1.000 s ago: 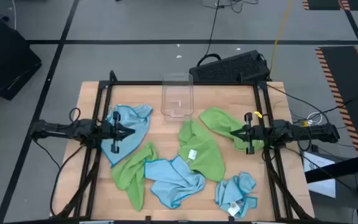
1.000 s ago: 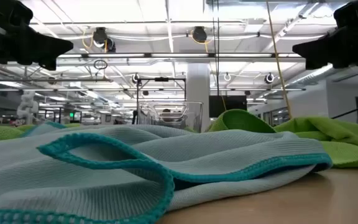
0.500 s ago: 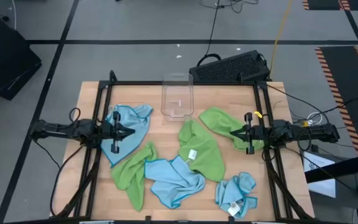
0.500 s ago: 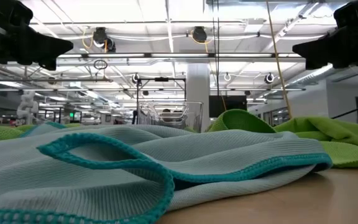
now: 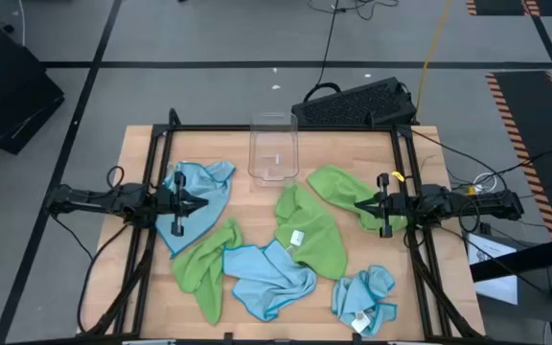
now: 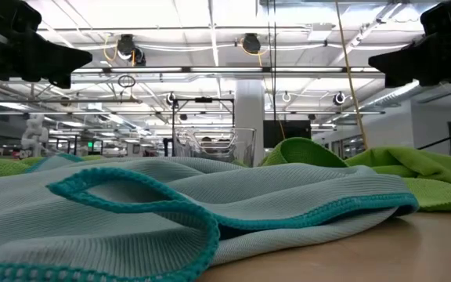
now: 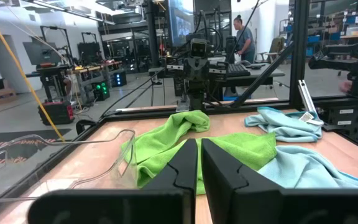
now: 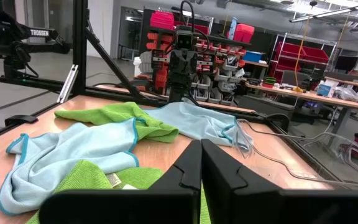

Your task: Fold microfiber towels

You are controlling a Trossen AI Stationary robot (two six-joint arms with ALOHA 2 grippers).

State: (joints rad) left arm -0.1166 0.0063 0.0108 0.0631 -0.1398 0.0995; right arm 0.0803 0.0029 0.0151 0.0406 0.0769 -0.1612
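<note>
Hovering closed and empty: left gripper above a light blue towel, right gripper above a lime green towel. Facing each other across wooden table. Between them: green towel with white tag, blue towel, clear plastic bin farther back. Crumpled blue towel near right gripper.

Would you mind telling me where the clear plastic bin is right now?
In the high view the clear plastic bin stands at the table's far middle edge, between both arms, with a light blue microfiber towel to its left and a lime green microfiber towel to its right.
</note>
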